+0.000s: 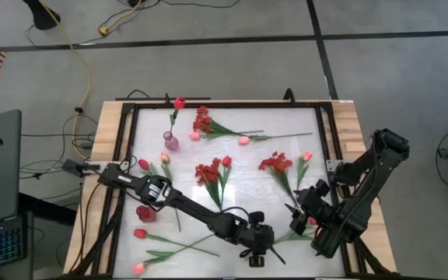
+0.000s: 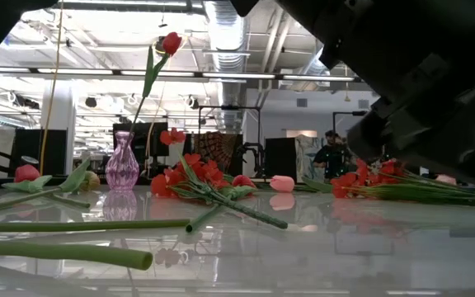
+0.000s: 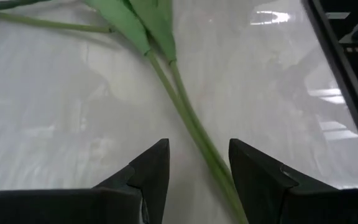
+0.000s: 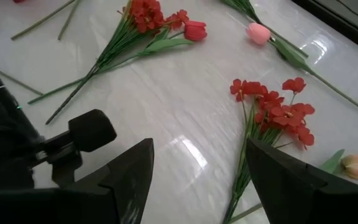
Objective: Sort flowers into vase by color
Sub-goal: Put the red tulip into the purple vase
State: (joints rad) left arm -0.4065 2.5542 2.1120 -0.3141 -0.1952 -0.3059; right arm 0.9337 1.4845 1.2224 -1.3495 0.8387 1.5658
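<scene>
Left gripper (image 3: 197, 171) straddles a stem to lift it
Spread jaws flank green stem (image 3: 191, 118) at table's six o'clock; right gripper (image 4: 197, 180) waits spread at four

Two dark jointed arms, left arm (image 1: 185, 208), right arm (image 1: 360, 187), black wedge-shaped fingers (image 3: 151, 171)

A glossy white table (image 1: 302, 132) carries scattered flowers (image 1: 212, 173) and a small pink vase (image 1: 171, 141).

Between the right gripper's (image 4: 197, 180) spread dark fingers lies glossy white tabletop (image 4: 166, 99). A red clustered-blossom spray (image 4: 277, 109) lies near one finger; another spray (image 4: 143, 15), a pink tulip (image 4: 258, 33) farther. The dark part (image 4: 86, 134) alongside is perhaps the other arm.
</scene>
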